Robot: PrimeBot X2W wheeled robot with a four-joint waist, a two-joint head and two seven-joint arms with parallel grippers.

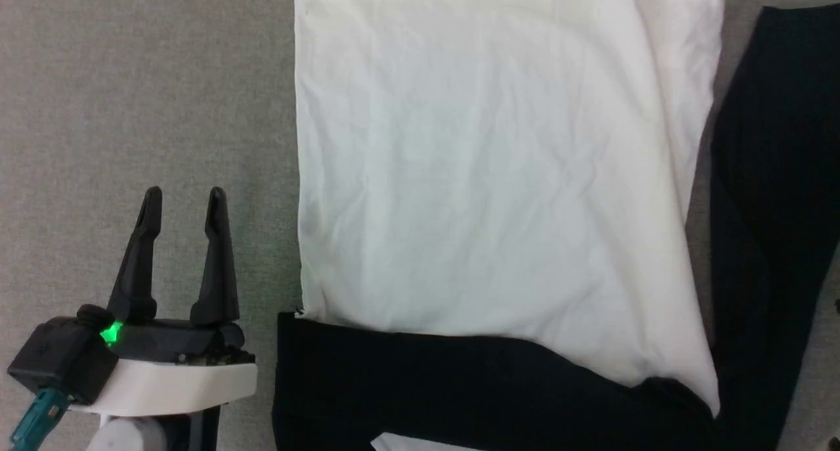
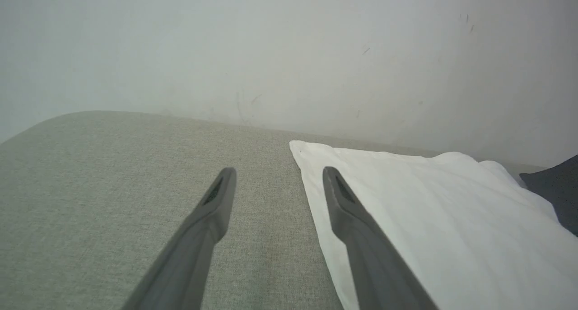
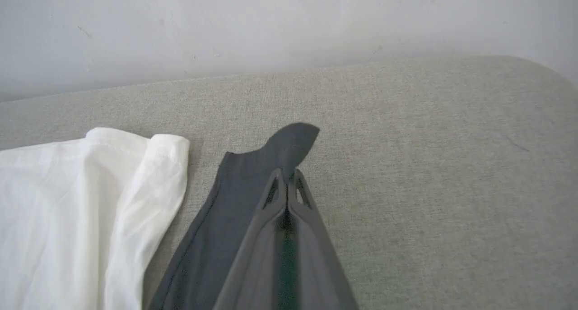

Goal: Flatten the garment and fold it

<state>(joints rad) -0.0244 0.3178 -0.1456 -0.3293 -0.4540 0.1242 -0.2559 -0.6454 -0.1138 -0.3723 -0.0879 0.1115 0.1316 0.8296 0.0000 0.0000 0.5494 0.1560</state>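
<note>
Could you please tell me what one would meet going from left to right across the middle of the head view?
left gripper, jaws apart → white panel of the garment → black section of the garment

I lose the garment [image 1: 492, 175] past the head view's edges at 12, 3 and 6 o'clock. In the right wrist view I cannot tell whether the right gripper [image 3: 287, 177], fingers together, pinches the black section [image 3: 235, 197] or lies over it

garment [image 1: 499, 254] 1 | white panel [image 1: 492, 142] 1 | black sections [image 1: 459, 385] 2 | left gripper [image 1: 184, 195] + right gripper [image 3: 287, 174] = 2
</note>
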